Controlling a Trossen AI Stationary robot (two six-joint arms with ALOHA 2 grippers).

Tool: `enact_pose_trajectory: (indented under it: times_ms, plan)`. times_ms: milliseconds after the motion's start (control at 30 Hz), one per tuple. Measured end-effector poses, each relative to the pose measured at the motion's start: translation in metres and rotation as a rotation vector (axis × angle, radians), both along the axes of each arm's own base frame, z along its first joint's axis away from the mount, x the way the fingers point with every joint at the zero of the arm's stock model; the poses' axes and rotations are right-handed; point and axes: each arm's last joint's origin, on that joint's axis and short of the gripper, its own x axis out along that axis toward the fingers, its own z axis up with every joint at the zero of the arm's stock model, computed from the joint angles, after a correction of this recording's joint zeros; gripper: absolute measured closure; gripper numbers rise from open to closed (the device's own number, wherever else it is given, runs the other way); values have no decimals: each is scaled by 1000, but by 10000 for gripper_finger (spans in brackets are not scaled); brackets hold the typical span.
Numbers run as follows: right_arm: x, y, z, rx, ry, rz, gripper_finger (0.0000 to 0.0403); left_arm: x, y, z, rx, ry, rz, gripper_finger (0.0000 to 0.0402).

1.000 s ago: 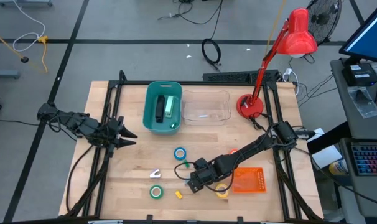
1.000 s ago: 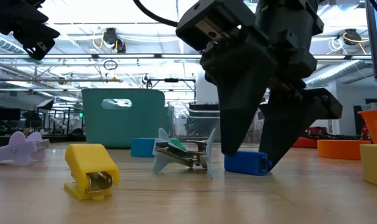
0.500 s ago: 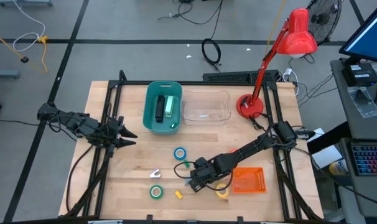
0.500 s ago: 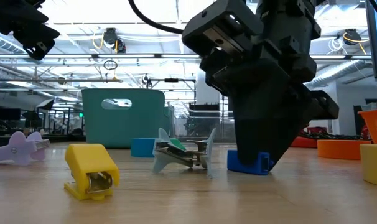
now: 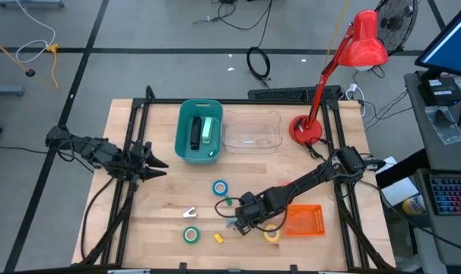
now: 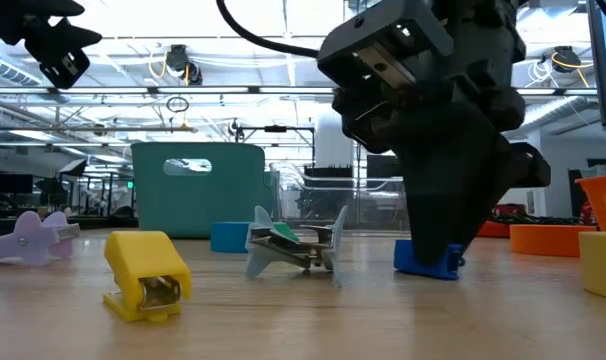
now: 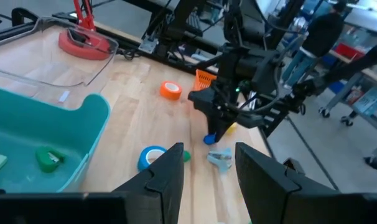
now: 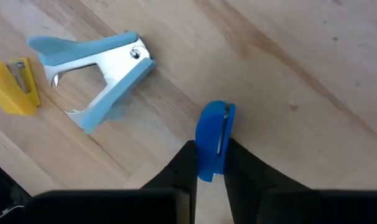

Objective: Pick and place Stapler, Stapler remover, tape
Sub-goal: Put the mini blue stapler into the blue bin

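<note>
Pale wood-grain table (image 8: 288,56) — blue plastic staple remover (image 8: 92,65) with shiny metal inner claws.

No text, label, brand or number can be read in any view.

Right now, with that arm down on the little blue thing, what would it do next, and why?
Probably lift straight up. The right gripper's fingers are closed on the small blue stapler, which still sits on the table beside the light-blue staple remover.

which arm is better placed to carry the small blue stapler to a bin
Right: its pincer is clamped on the blue stapler at the table's front. The left pincer hangs apart, near the teal bin.
</note>
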Motion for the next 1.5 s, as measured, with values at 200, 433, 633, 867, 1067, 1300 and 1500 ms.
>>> enact_pose_trajectory:
  times_ms: [200, 433, 633, 867, 1067, 1300, 1500]
  plan:
    - [-3, -7, 33, 7, -91, -16, 359, 0, 0, 1, -23, -8, 21, 256]
    - [1, -26, 79, -80, -343, -48, 359, 13, -3, 7, -70, -50, 88, 256]
    - [20, -53, 117, -182, -679, -24, 359, 34, -12, 9, -88, -63, 90, 256]
    - [39, -86, 138, -245, -930, 50, 359, 56, -21, 14, -121, -135, 79, 256]
    - [45, -109, 143, -292, -991, 76, 359, 70, -27, 17, -144, -201, 80, 256]
    - [48, -117, 154, -289, -1115, 190, 359, 90, -33, 13, -23, -254, 120, 256]
    - [48, -117, 154, -338, -1128, 238, 359, 105, -36, 9, 4, -297, 160, 256]
